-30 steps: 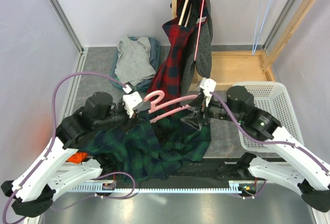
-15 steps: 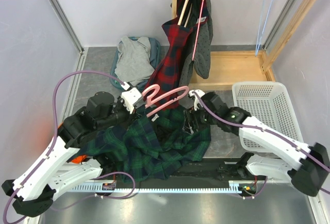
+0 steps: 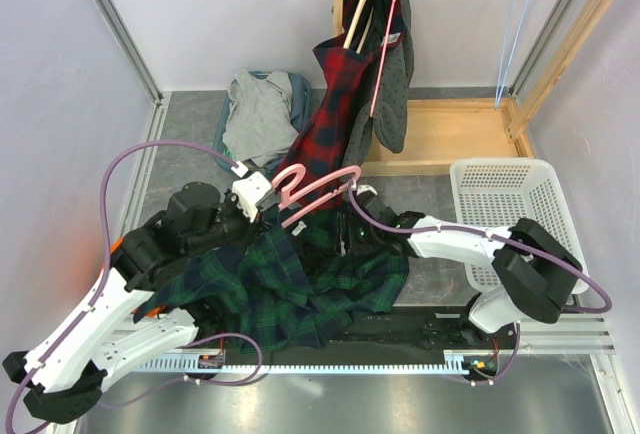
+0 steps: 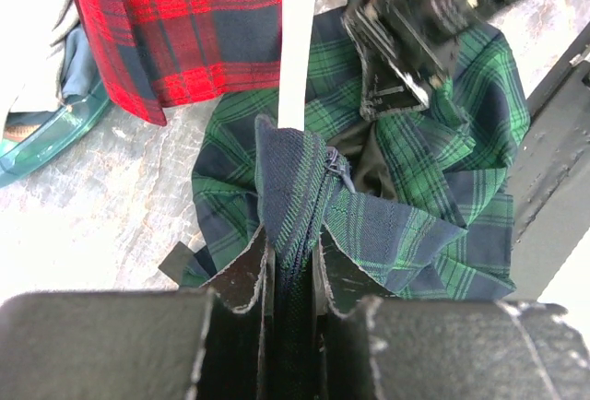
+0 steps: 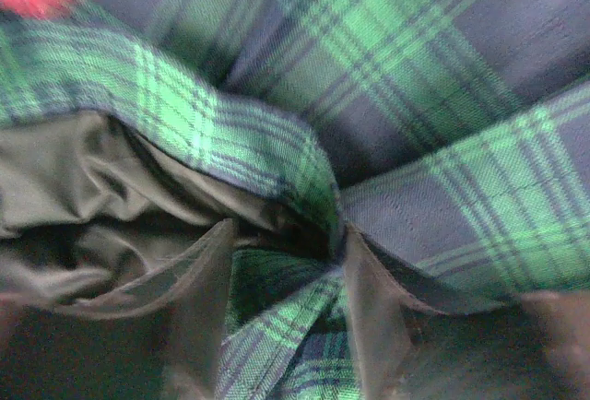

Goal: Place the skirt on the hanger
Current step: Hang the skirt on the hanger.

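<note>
Green-and-navy plaid skirt (image 3: 300,279) is lying bunched on the grey tabletop (image 4: 111,197). I am seeing the left claw (image 4: 293,271) clamping its zippered waistband under the pale pink plastic hanger (image 4: 297,50). The right claw (image 5: 281,234) is straddling a fold, and it is not yet pinching.

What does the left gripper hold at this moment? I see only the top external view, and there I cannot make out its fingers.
Observer: In the left wrist view, the left gripper is shut on the green skirt, right beside its zipper.
Operator: And the right one?
Observer: In its own wrist view, the right gripper has its jaws apart, with a fold of the skirt between them.
Operator: Does any lining show there?
Observer: Yes, dark lining lies to the left of that fold.
</note>
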